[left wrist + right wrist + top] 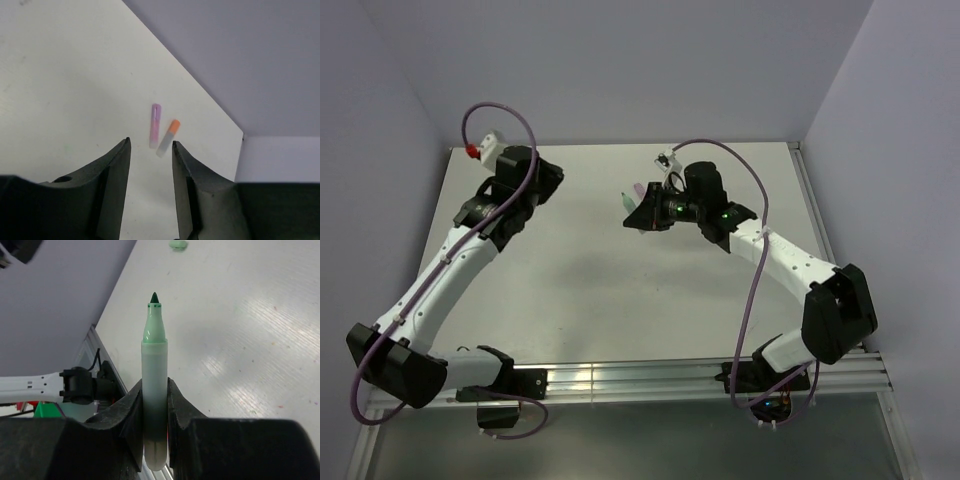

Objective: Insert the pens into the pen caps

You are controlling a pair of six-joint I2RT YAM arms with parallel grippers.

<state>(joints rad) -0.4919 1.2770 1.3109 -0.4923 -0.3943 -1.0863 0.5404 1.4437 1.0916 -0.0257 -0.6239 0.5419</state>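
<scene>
My right gripper [154, 390] is shut on a mint-green pen [154, 355]. The pen stands upright between the jaws, its dark green tip bare and pointing away from the wrist. A small green pen cap [178, 244] lies on the table far ahead of it. In the left wrist view, a pink pen [155, 125] and a pale pen with an orange end [167, 137] lie side by side on the table. They sit just beyond the fingertips of my left gripper [150, 145], which is open, empty and above the table. From above, the left gripper [552, 175] is at the back left and the right gripper [642, 212] near the back middle.
The white table [580, 270] is walled at the back and on both sides. Its far edge and a wall corner [243, 135] lie just behind the two pens. A metal rail [620, 380] runs along the near edge by the arm bases.
</scene>
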